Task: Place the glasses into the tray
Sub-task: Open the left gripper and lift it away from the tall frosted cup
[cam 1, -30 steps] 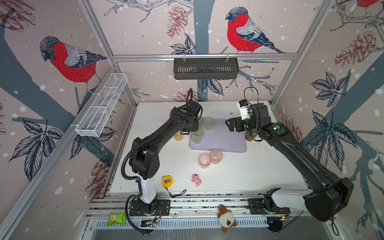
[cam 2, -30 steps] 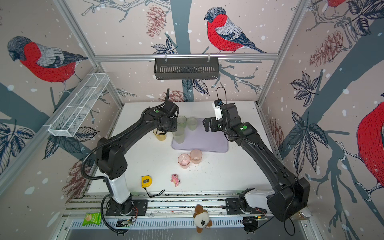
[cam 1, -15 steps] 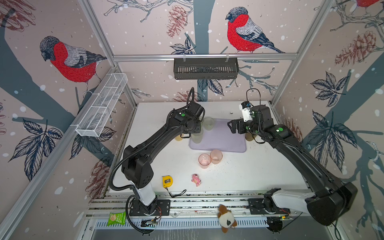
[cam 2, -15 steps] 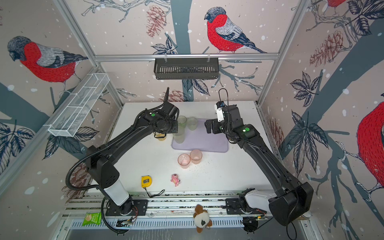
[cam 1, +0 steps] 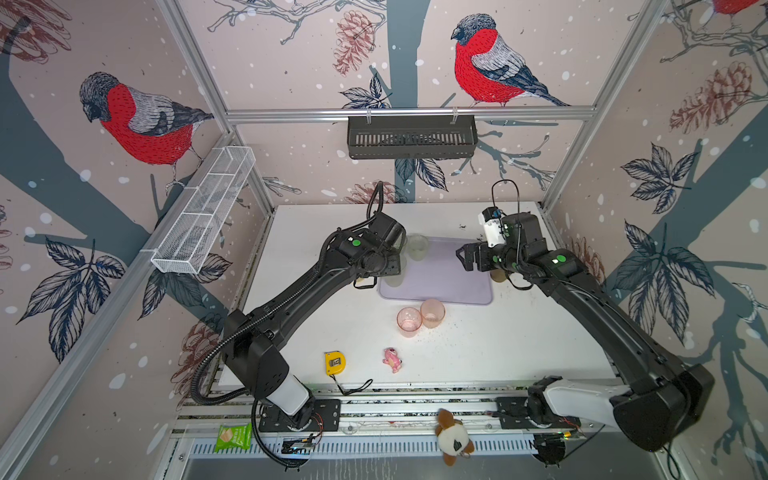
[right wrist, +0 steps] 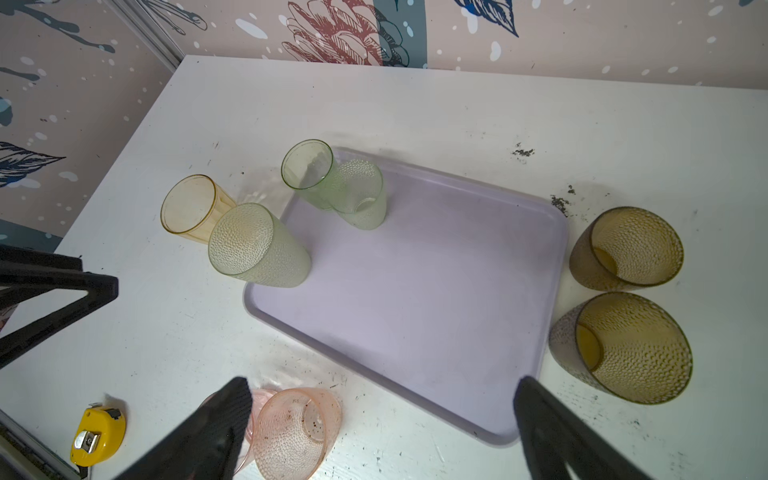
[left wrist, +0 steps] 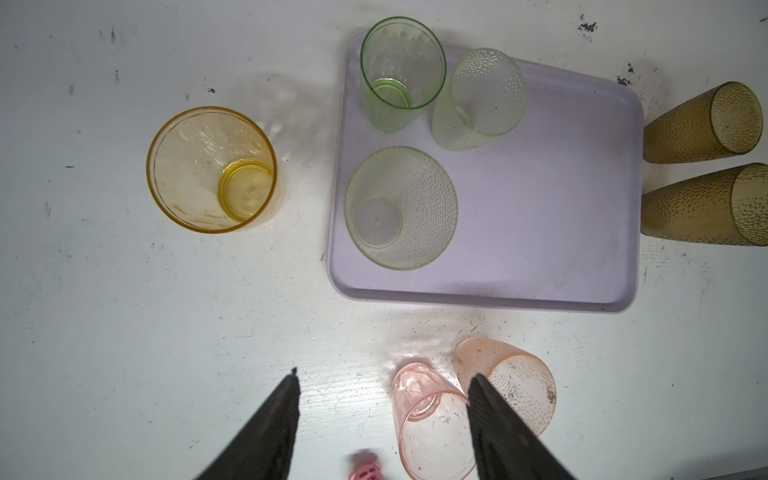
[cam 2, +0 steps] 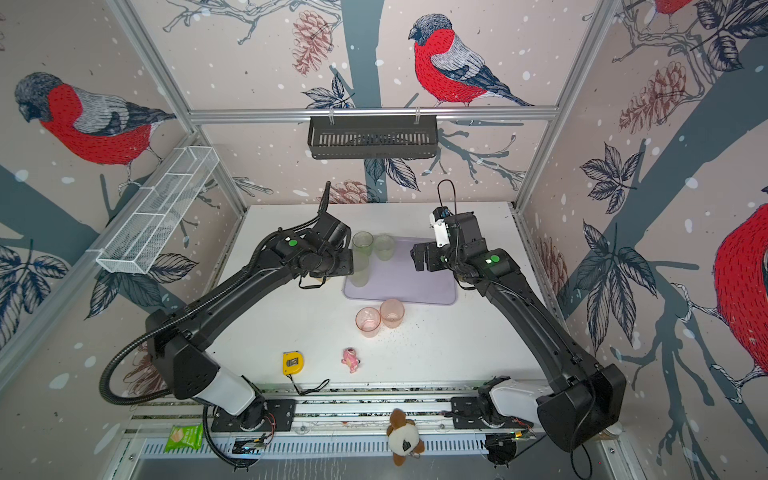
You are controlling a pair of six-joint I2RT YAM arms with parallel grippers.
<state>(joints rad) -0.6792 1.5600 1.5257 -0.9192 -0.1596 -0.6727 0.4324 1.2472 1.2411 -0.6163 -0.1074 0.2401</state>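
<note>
Where the left arm crosses both top views, its hand (left wrist: 385, 374) is hard to make out under the wrist and the amber glass (left wrist: 212, 168) shows only as a sliver. The left wrist view gives both plainly: fingers spread with nothing gripped, the amber glass upright on the bench (left wrist: 124, 311) just beside the tray (left wrist: 540, 232). On the tray stand the green glass (left wrist: 401, 75), a frosted glass (left wrist: 480, 97) close beside it, and a second frosted glass (left wrist: 401, 208) a little apart. From above, the right arm covers most of the brown glasses (right wrist: 625, 249) (right wrist: 621, 347). The right wrist view shows the pair on the bench just beside the tray, opposite the amber one, and the right hand (right wrist: 382, 380) spread wide, holding nothing. The pink glasses (left wrist: 432, 419) (left wrist: 507, 382) are partly cut off by the fingers in both wrist views; they stand off the tray, near its front edge. Any print on the yellow tape measure (cam 1: 334, 362) and the green packet (cam 1: 233, 436) is too small to read.
</note>
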